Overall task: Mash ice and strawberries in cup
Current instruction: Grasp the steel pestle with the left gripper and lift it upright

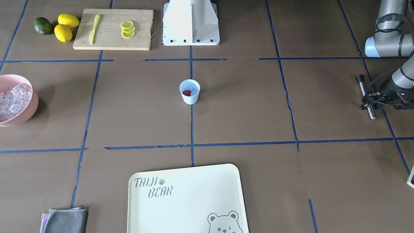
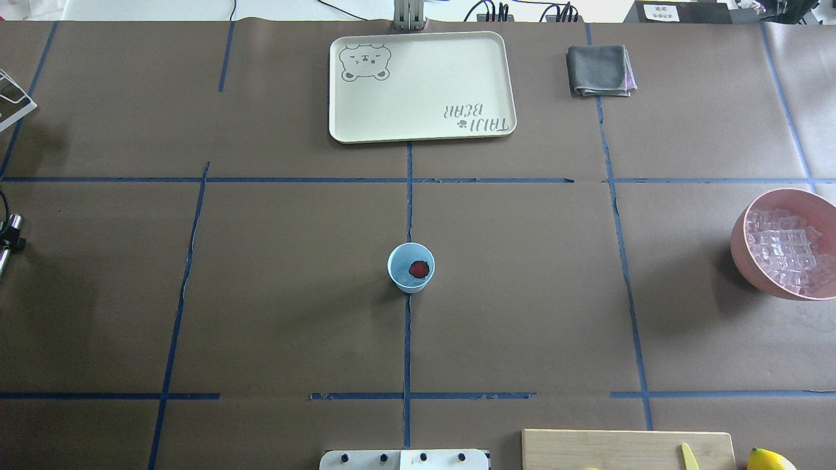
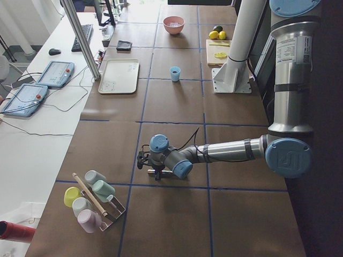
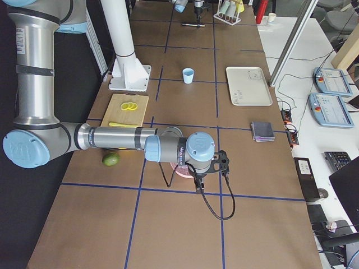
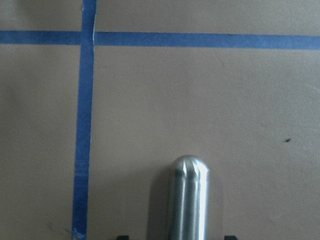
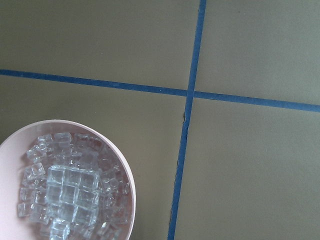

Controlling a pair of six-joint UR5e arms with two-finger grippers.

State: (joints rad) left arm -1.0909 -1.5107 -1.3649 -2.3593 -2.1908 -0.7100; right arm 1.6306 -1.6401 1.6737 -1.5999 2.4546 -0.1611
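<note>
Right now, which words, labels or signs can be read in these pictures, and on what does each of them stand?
"TAIJI BEAR", with a small paw mark: printed on the cream tray, which also carries a bear-face drawing.
White label on the left arm: too small to read.
White card beyond the table's far edge: too blurred to read.
No other text shows.

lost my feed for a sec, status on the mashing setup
Left gripper at the metal rod, grip unclear; right gripper over the pink bowl, state unclear. Cup mid-table, strawberry and ice inside. Nothing standing near the cup.
</note>
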